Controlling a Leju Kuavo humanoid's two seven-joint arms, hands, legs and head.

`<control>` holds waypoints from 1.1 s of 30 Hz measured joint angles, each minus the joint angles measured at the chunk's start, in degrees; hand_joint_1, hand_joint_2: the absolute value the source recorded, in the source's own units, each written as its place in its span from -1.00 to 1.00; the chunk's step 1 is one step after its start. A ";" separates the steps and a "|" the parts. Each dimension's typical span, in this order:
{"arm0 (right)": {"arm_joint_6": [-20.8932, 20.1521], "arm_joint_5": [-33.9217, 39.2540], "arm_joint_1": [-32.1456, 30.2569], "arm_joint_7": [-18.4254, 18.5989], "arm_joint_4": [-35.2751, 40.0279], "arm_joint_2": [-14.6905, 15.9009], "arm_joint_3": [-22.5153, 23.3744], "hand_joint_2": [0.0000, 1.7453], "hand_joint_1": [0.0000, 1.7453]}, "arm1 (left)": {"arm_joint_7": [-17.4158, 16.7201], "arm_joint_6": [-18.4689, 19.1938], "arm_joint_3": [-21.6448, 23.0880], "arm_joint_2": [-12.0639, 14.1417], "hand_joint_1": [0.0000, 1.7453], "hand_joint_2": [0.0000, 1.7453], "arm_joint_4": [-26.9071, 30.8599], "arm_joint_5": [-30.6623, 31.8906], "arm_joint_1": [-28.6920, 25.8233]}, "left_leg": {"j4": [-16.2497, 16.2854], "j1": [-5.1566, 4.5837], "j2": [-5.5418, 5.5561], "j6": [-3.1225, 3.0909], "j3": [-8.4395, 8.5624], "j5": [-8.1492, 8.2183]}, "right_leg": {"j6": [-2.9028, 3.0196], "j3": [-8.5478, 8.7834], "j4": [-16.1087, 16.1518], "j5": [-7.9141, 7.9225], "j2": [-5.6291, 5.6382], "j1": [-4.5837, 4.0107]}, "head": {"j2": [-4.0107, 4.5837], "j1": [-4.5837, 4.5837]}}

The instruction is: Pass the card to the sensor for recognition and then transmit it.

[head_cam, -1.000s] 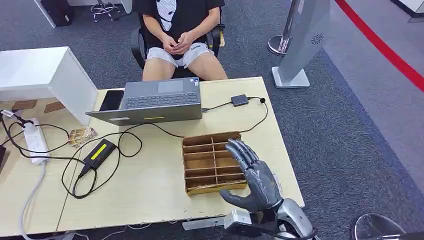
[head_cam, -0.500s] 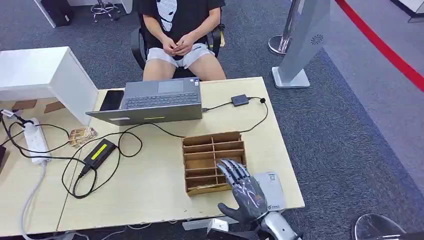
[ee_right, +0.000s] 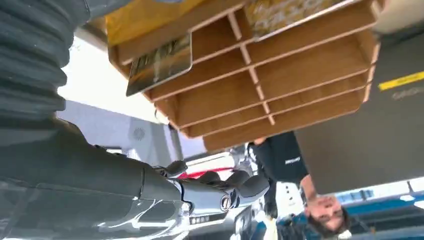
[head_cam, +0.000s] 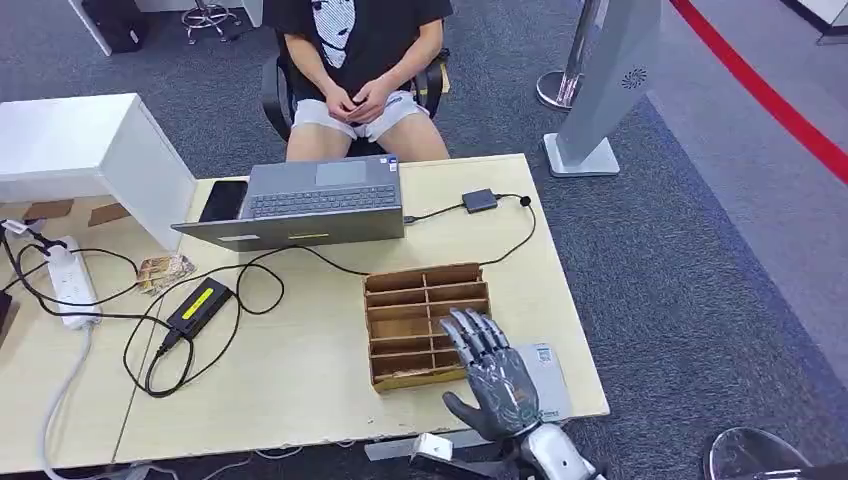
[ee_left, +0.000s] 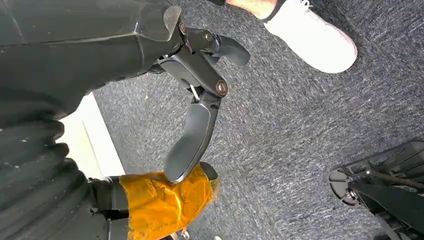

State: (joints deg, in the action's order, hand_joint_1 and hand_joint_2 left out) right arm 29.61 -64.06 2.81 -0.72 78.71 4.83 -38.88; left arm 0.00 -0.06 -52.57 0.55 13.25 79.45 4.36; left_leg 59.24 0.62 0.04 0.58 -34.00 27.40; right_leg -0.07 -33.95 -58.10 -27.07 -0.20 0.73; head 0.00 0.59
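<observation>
Your right hand (head_cam: 497, 380), fingers spread and holding nothing, hovers over the wooden divided tray's (head_cam: 400, 325) near-right corner; the grey-white sensor pad lies just right.

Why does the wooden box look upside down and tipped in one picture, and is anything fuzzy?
Right wrist view: its camera is turned, so the wooden box hangs tilted from the top, sharp, while the person behind looks soft. Head view: even light, box upright and clear. Left wrist view: the near left hand is slightly soft.
</observation>
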 joint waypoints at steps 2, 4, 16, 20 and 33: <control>0.13 -0.38 -0.05 0.13 -0.26 -0.09 0.04 1.00 -1.00 | 0.00 0.00 0.00 -0.02 -1.00 1.00 0.00 0.00 0.00 | 0.00 0.00 0.00 0.00 0.00 0.00 | 0.00 0.00 0.00 0.00 0.00 0.00 | -0.02 0.00; 0.13 -0.35 -0.13 0.20 -0.42 -0.20 0.07 1.00 -1.00 | 0.00 0.00 0.00 -0.02 -1.00 1.00 0.00 0.00 0.00 | 0.00 0.00 0.00 0.00 0.00 0.00 | 0.00 0.00 0.00 0.00 0.00 0.00 | 0.00 0.00; -0.83 -0.70 -0.14 0.75 -1.37 -0.74 0.11 1.00 -1.00 | -0.35 0.00 0.00 -0.17 -1.00 1.00 0.00 0.06 0.01 | 0.00 0.00 0.00 0.00 0.00 0.00 | 0.00 0.00 0.00 0.00 0.00 0.00 | 0.00 0.00; -1.22 -4.04 -0.06 3.08 -2.82 -0.92 0.09 1.00 -1.00 | -0.50 0.09 0.00 -0.17 -1.00 1.00 0.00 0.26 0.09 | 0.00 0.00 0.00 0.00 0.00 0.00 | 0.00 0.00 0.00 0.00 0.00 0.00 | 0.00 -0.02; -0.57 -12.66 0.56 9.75 -6.12 -0.94 0.90 1.00 -1.00 | -0.92 0.15 0.00 -0.24 -1.00 1.00 0.00 0.28 0.21 | 0.00 0.00 0.00 0.00 0.00 0.00 | 0.00 0.00 0.00 0.00 0.00 0.00 | 0.00 0.00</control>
State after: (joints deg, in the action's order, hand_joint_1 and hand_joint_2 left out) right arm 29.05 -76.72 3.37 9.03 72.59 3.89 -37.99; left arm -0.92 0.09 -52.57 0.31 13.25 79.73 4.57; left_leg 59.24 0.62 0.04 0.58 -34.00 27.40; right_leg -0.07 -33.94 -58.10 -27.07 -0.20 0.73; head 0.00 0.59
